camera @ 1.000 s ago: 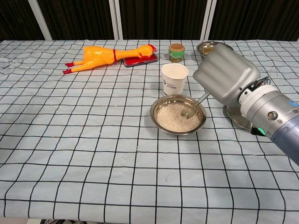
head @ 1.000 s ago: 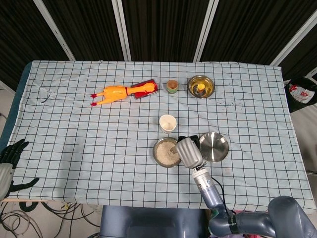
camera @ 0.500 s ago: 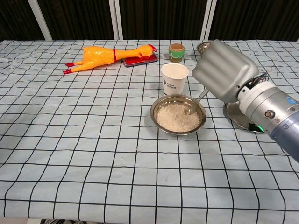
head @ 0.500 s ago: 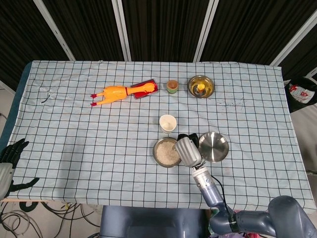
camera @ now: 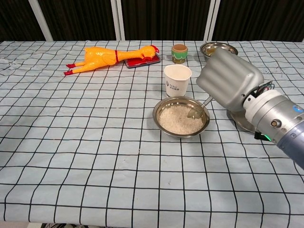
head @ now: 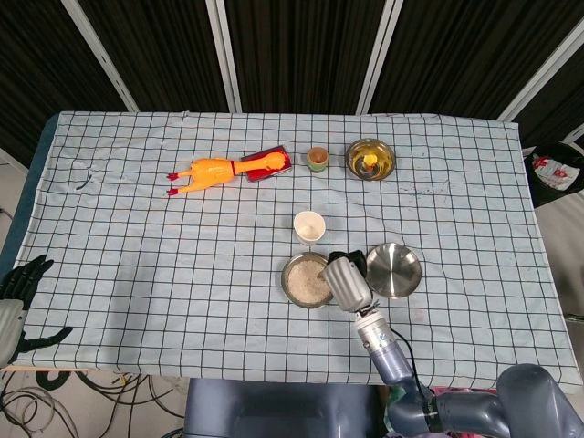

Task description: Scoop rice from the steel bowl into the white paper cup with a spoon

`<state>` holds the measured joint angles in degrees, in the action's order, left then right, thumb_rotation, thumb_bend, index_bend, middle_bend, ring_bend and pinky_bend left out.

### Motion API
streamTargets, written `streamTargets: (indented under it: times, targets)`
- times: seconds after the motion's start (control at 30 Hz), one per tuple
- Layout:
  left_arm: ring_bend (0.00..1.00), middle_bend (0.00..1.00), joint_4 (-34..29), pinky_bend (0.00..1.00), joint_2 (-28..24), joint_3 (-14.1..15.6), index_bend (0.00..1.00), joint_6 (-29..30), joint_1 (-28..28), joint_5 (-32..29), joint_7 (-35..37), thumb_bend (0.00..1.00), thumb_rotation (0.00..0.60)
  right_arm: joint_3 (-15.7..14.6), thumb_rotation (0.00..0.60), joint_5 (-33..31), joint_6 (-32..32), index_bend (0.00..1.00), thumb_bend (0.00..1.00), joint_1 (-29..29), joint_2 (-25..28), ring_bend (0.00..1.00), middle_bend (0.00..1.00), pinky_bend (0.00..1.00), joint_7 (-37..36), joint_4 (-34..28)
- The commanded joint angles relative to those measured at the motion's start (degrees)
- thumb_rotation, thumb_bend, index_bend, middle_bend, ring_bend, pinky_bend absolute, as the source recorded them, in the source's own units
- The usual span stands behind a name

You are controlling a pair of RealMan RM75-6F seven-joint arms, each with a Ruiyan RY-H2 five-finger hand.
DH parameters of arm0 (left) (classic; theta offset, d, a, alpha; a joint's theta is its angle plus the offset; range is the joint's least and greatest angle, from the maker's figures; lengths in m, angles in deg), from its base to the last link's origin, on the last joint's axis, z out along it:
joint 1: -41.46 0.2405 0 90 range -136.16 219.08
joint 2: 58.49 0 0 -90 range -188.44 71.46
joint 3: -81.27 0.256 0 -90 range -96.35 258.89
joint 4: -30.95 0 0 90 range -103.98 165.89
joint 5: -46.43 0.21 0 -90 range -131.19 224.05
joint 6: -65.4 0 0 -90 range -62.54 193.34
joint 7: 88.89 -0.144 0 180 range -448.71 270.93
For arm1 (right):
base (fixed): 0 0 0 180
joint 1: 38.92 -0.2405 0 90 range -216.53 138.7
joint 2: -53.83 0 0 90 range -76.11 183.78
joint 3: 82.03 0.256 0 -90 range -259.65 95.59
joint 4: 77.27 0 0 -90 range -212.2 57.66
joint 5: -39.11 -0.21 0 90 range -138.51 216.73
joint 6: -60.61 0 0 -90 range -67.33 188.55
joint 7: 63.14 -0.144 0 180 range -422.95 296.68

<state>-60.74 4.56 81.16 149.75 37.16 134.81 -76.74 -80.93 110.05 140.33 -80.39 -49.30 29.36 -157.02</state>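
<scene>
A steel bowl [camera: 181, 116] [head: 307, 280] full of white rice sits near the table's front middle. Just behind it stands the white paper cup [camera: 177, 80] [head: 309, 225], upright. My right hand [camera: 231, 84] [head: 346, 279] holds a metal spoon [camera: 196, 110] at the bowl's right side; the spoon's bowl lies low over the rice near the right rim. Only the upper end of the spoon's handle is hidden under the hand. My left hand [head: 18, 297] hangs off the table's left front corner, its dark fingers apart and holding nothing.
A steel lid [head: 394, 269] lies right of the rice bowl, partly behind my right hand. At the back are a yellow rubber chicken [camera: 107, 57], a red flat object [camera: 142, 59], a small brown-and-green cup [camera: 179, 53] and another steel bowl [head: 370, 159].
My right hand has stayed about where it was, and the spoon's bowl is still low over the rice at the bowl's right rim. The left hand has stayed put.
</scene>
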Motion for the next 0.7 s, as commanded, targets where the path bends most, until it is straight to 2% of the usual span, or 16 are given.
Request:
streamTargets:
  times: [0.03,0.23,0.7]
  targets:
    - [0.00,0.00,0.01,0.00,0.00,-0.05,0.00,-0.08,-0.04,-0.11,0.03,0.00,0.600,0.22,0.600,-0.43,-0.55,0.68,0.51,0.32,-0.41,1.00,1.00,1.00,-0.56,-0.54]
    - [0.00,0.00,0.01,0.00,-0.01,-0.07,0.00,-0.11,-0.06,-0.20,0.00,0.00,0.600,1.65,0.600,-3.61,-1.39,0.68,0.51,1.70,-1.50,1.00,1.00,1.00,-2.52,-2.75]
    - [0.00,0.00,-0.29,0.00,-0.11,-0.07,0.00,-0.43,-0.10,-0.56,0.22,0.00,0.600,7.72,0.600,-14.33,0.09,0.69,0.51,5.17,-3.45,1.00,1.00,1.00,-7.33,-8.63]
